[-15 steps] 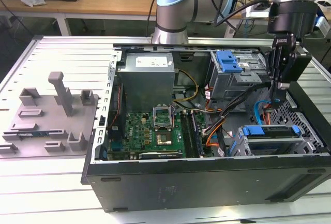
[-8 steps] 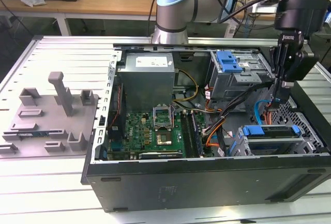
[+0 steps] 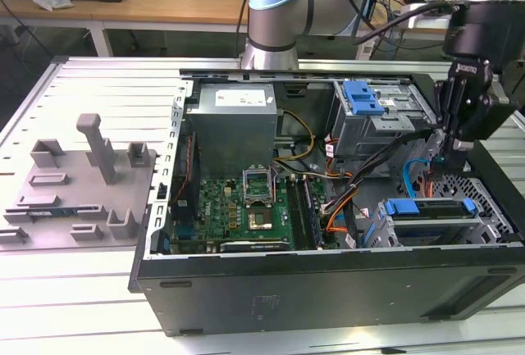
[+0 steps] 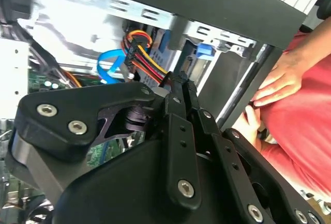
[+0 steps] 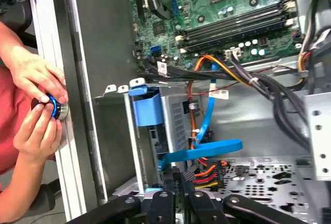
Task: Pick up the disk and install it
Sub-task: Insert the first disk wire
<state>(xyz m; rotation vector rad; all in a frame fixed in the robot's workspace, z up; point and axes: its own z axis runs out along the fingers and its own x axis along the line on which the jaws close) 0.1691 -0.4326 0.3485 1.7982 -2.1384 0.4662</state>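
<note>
Blue-railed, the disk (image 3: 430, 207) sits in the computer case's (image 3: 328, 289) near corner, at the exterior view's right. Just behind it hangs the gripper (image 3: 454, 161), fingers (image 4: 181, 94) pressed together, seemingly on a cable. Farther back stands the grey cage (image 3: 385, 129) with its blue latch (image 3: 362, 97).

So the fingers (image 3: 449, 152) sit inside the open PC case (image 3: 328, 289), just behind the disk (image 3: 429, 207), which is slotted in the drive cage (image 3: 426, 232) beside them. Motherboard (image 3: 246, 203) is well off to the exterior view's left of the fingers, power supply (image 3: 234, 121) behind it, fixture plate (image 3: 78, 183) farther left on the desk (image 3: 98, 84).
</note>
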